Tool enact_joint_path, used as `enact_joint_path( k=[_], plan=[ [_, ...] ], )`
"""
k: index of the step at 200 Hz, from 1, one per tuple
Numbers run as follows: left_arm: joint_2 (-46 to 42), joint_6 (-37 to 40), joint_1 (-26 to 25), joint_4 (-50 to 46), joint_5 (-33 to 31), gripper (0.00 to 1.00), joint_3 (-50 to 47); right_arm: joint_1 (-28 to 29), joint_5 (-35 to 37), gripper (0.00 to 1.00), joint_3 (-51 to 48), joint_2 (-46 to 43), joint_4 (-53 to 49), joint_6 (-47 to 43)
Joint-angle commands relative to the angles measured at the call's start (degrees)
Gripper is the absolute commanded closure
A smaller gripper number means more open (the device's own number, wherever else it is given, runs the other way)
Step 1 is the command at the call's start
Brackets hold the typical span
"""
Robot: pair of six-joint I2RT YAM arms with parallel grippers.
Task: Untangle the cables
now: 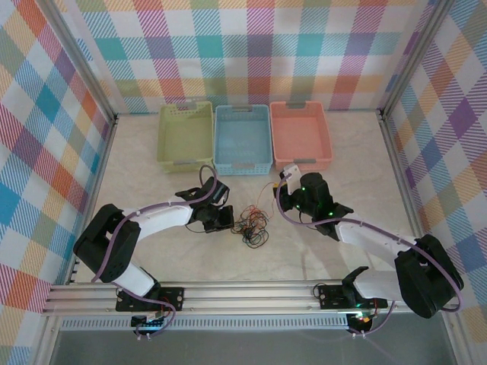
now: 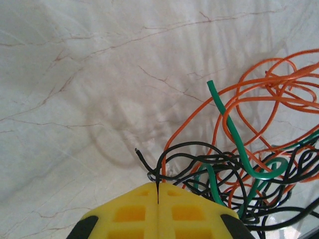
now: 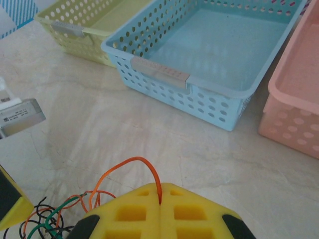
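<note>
While the pale marble table carries three baskets at its far side, both arms reach in low toward its middle. Straight ahead of the right gripper stands the blue basket, with the green basket ahead to its left and the pink basket ahead to its right. Between the two grippers, the cables lie on the table in a loose knot of orange, black and green strands. The right gripper's yellow pads are pressed together, pinching an orange wire that arches up from the seam. The left gripper is likewise squeezed closed on a black wire; the tangle spreads just ahead and to its right.
</note>
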Motion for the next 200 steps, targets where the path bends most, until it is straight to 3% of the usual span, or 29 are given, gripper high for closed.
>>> enact_joint_path(
  k=[1,5,23,41,77,122,168,200],
  plan=[
    [-3.9,3.6,-1.0,-3.2,0.2,1.00,1.6,-0.1,-0.8,1.00,1.2,1.6,2.3,1.0],
    [-4.6,4.3,-1.0,-4.3,-0.5,0.97,2.4,-0.1,-1.0,1.00,1.3,1.9,2.3,1.0],
    [-8.2,7.0,-1.0,-9.3,-4.2,0.49,6.1,-0.1,-1.7,1.00,1.3,2.2,2.4,1.0],
    [-10.6,9.8,-1.0,-12.7,-6.0,0.34,10.0,-0.1,-2.3,1.00,1.2,2.2,2.5,1.0],
    [-10.5,18.9,-1.0,-5.7,-1.2,0.33,12.3,-0.1,-3.6,1.00,2.1,3.7,2.0,1.1],
    [-2.2,27.8,-0.9,-3.2,0.6,0.34,16.6,-0.1,-3.8,1.00,2.1,4.0,2.1,1.0],
    [5.7,27.5,-0.9,-0.3,6.4,0.35,21.4,-0.1,-4.6,1.00,3.1,4.9,0.9,1.0],
    [10.6,27.2,-0.9,-0.4,6.5,0.40,24.0,-0.1,-4.1,1.00,3.0,4.8,0.8,0.8]
  ],
)
